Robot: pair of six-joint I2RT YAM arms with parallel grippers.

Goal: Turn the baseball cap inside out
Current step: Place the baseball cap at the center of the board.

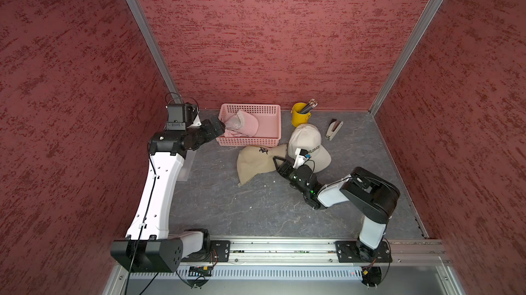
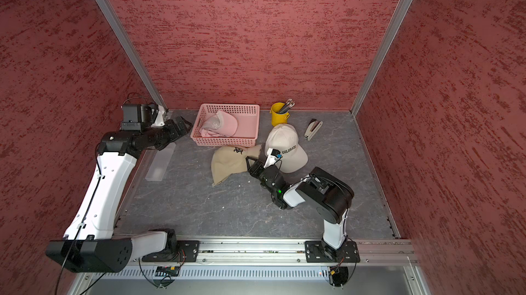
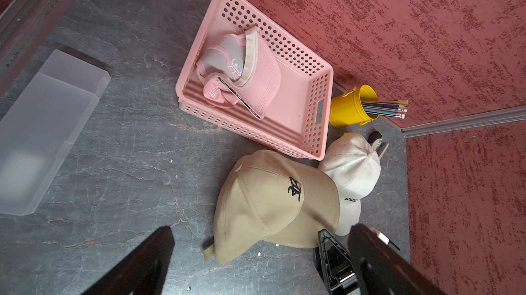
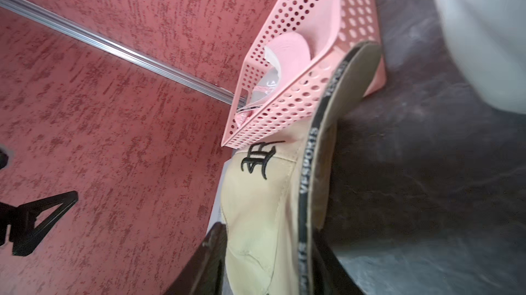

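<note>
A tan baseball cap [image 1: 256, 162] [image 2: 229, 162] [image 3: 264, 202] with a black embroidered logo lies crown up on the table, just in front of the pink basket. My right gripper [image 1: 278, 163] [image 2: 251, 163] [image 4: 264, 265] is at the cap's brim side. Its fingers stand apart, with the cap's front panel [image 4: 256, 208] and its black lettered band between them. My left gripper [image 1: 219, 127] [image 2: 185, 125] [image 3: 262, 265] hovers wide open and empty at the basket's left end, well away from the cap.
A white "COLORADO" cap [image 1: 307, 142] [image 3: 353, 165] lies right of the tan one. The pink basket [image 1: 250, 105] [image 3: 321, 100] holds a pink cap [image 1: 244, 125]. A yellow pencil cup [image 1: 299, 117], a stapler [image 1: 333, 129] and a clear plastic box [image 2: 160, 162] [image 3: 42, 131] stand around.
</note>
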